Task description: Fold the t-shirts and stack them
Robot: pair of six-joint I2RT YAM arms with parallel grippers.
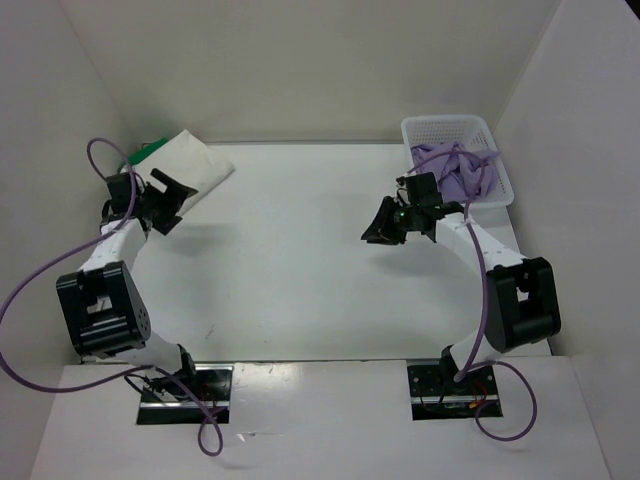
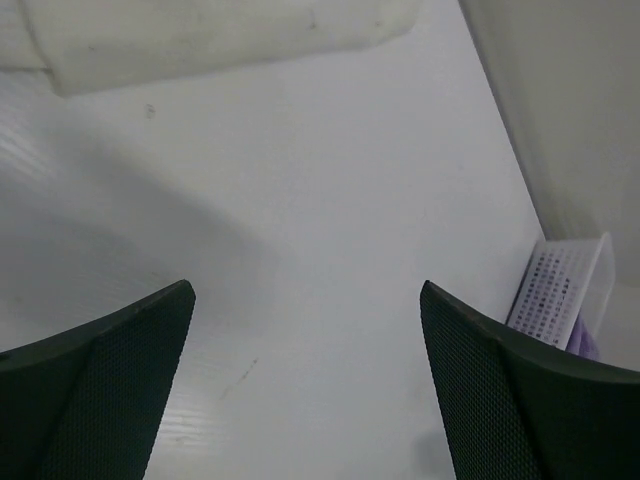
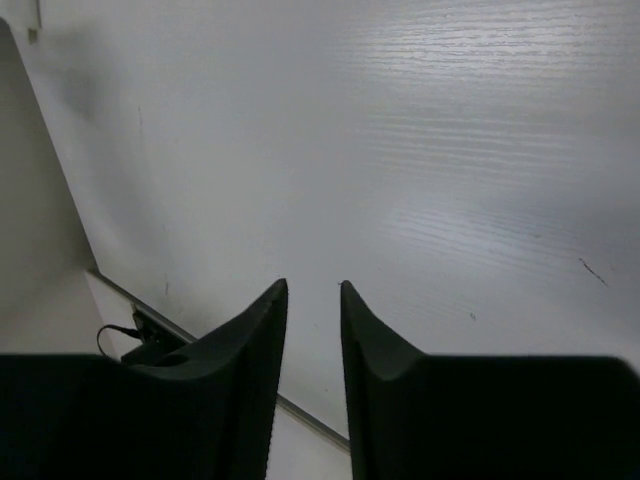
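A folded cream-white t-shirt point(image 1: 190, 165) lies at the table's back left, on top of a bright green t-shirt point(image 1: 147, 152) of which only a corner shows. The cream shirt's edge shows at the top of the left wrist view point(image 2: 200, 35). A pale lavender t-shirt point(image 1: 455, 165) lies crumpled in the white mesh basket point(image 1: 445, 122) at the back right. My left gripper point(image 1: 172, 203) is wide open and empty just in front of the cream shirt point(image 2: 305, 290). My right gripper point(image 1: 383, 222) hangs over bare table left of the basket, its jaws a narrow gap apart and empty point(image 3: 313, 287).
White walls enclose the table on the left, back and right. The basket also shows at the right edge of the left wrist view point(image 2: 560, 290). Purple cables loop from both arms. The table's near edge and a base plate show in the right wrist view point(image 3: 150, 345).
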